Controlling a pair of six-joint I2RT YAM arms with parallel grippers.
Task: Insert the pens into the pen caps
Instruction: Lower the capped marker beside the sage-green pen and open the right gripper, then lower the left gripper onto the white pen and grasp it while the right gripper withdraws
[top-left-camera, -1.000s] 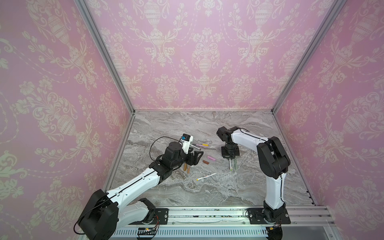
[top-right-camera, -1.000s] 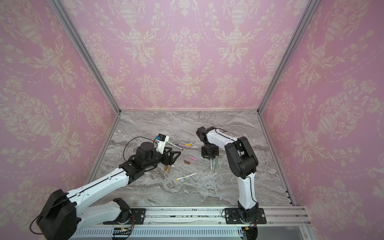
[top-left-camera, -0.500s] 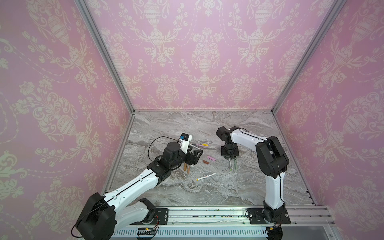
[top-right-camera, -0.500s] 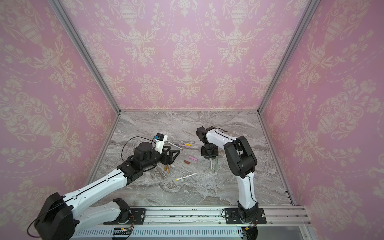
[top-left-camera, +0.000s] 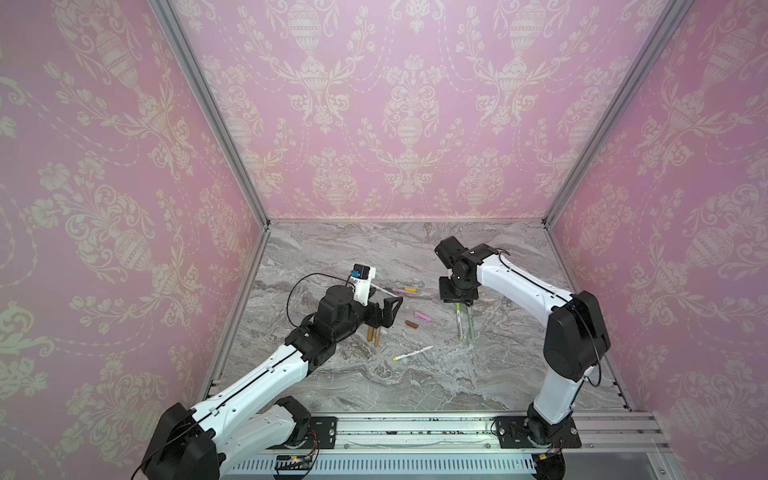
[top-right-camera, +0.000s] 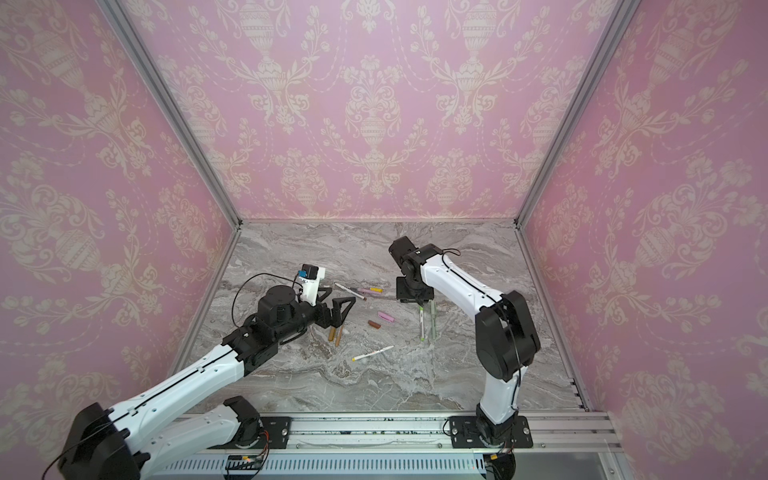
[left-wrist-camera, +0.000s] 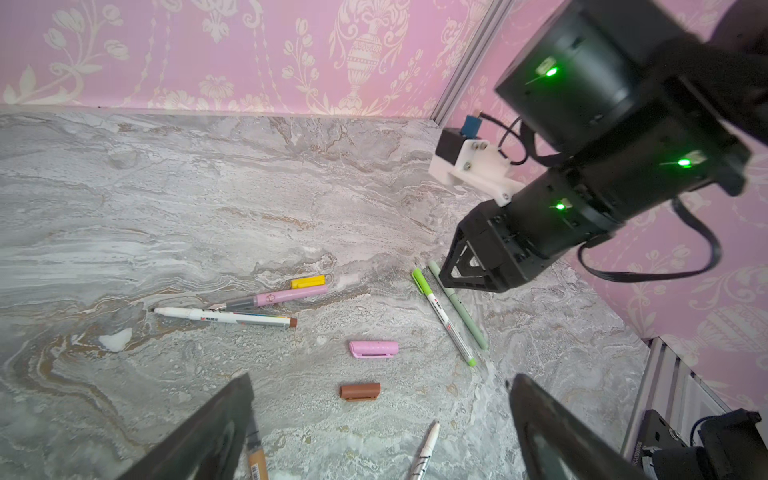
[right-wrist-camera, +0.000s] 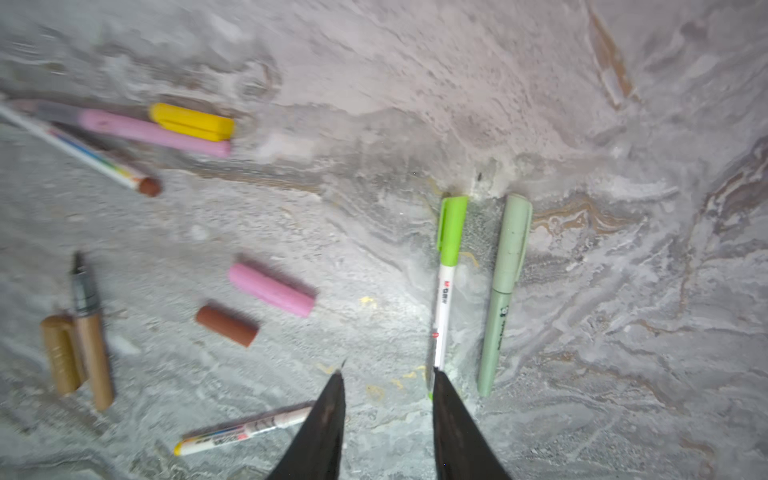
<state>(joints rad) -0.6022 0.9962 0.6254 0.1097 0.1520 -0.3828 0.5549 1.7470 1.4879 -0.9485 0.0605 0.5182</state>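
Pens (left-wrist-camera: 282, 296) seem light, stiff and slippery: grasp at mid-barrel. Left fingers (left-wrist-camera: 552, 436) are wide apart, right fingers (right-wrist-camera: 457, 428) slightly apart, both empty.

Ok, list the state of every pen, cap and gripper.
green pen: capped
sage pen: capped
pink pen: uncapped
tan pen: uncapped
brown-ended pen: uncapped
yellow-ended pen: uncapped
pink cap: loose
brown cap: loose
yellow cap: loose
tan cap: loose
left gripper: open, empty
right gripper: open, empty
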